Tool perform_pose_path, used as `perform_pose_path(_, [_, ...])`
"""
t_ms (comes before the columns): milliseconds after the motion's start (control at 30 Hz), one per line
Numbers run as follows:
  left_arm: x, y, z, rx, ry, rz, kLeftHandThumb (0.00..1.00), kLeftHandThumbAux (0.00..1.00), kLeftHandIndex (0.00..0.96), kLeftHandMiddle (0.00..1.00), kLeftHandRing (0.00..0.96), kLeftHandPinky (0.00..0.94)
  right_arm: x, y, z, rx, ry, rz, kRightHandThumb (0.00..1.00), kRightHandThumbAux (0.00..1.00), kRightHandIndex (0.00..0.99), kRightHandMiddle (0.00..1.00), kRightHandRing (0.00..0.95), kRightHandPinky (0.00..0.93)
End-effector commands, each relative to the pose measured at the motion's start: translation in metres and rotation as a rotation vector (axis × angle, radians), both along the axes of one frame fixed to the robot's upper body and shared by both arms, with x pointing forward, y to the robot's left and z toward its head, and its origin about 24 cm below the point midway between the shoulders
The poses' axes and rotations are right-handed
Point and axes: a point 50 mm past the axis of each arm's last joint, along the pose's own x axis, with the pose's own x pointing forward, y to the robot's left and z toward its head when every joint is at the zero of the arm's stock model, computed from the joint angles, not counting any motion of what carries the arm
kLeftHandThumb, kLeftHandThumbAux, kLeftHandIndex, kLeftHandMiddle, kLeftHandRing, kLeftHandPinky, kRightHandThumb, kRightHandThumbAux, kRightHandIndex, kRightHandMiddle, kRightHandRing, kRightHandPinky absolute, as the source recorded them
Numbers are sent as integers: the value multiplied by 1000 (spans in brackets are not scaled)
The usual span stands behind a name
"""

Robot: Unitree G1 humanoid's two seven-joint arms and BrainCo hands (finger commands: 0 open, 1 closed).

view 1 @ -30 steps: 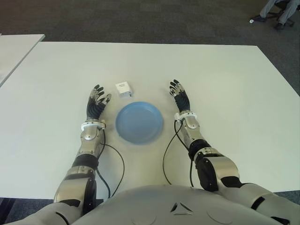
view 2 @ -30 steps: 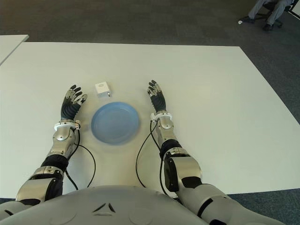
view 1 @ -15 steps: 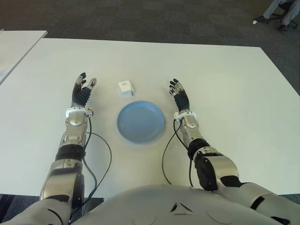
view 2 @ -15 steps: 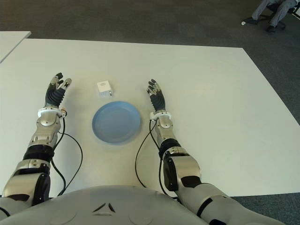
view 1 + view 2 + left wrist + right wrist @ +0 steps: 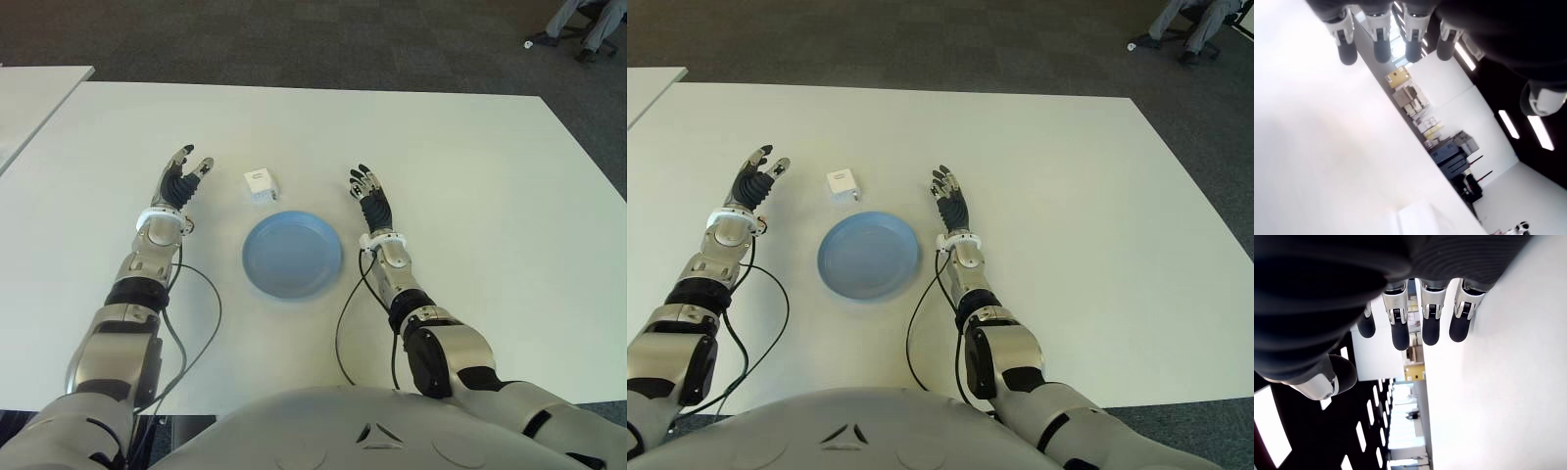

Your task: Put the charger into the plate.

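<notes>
A small white charger [image 5: 260, 185] lies on the white table [image 5: 470, 176], just beyond the far left rim of the blue plate [image 5: 292, 257], which holds nothing. My left hand [image 5: 183, 174] is to the left of the charger, a short gap away, fingers spread and holding nothing. The left wrist view shows its fingertips [image 5: 1381, 48] extended over bare table. My right hand [image 5: 369, 194] shows to the right of the plate, its fingers [image 5: 1430, 328] straight and also holding nothing.
Black cables [image 5: 201, 313] run from both wrists back toward my body across the near table. A second white table [image 5: 34, 103] stands at the far left. A seated person's legs [image 5: 588, 24] show on the dark carpet at the top right.
My left hand has moved from beside the plate's left rim forward and outward, then angled back toward the charger. The right hand, charger and plate have barely moved.
</notes>
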Motion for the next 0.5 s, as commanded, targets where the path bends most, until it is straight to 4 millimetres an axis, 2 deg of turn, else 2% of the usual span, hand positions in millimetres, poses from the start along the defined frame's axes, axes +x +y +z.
perform_pose_path(33, [7,-5,-7,132,60,-39,456,217,0,0,0,19,-13,1,-19,14,109,1,0,490,69,150,99,49])
perform_pose_path(500, [14,-22,-15,384,120,-189,418,223,0,0,26,75,-14,3,-19,15,102,5,0,487,69,148,98,41])
